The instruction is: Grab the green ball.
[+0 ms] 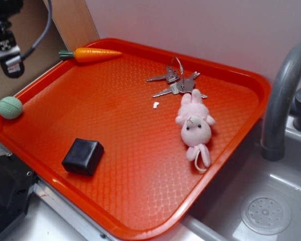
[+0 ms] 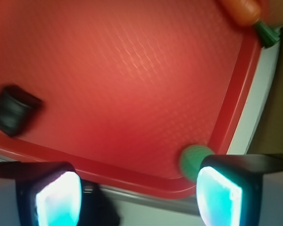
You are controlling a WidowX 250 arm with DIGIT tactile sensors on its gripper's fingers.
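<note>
The green ball sits at the left edge of the red tray, near the corner. The gripper hangs above with its two fingers spread wide, holding nothing. A black box lies nearby, and a toy carrot rests farther back.

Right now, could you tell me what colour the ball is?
The ball is pale mint green with grooved seam lines, shown best in the exterior view.
</note>
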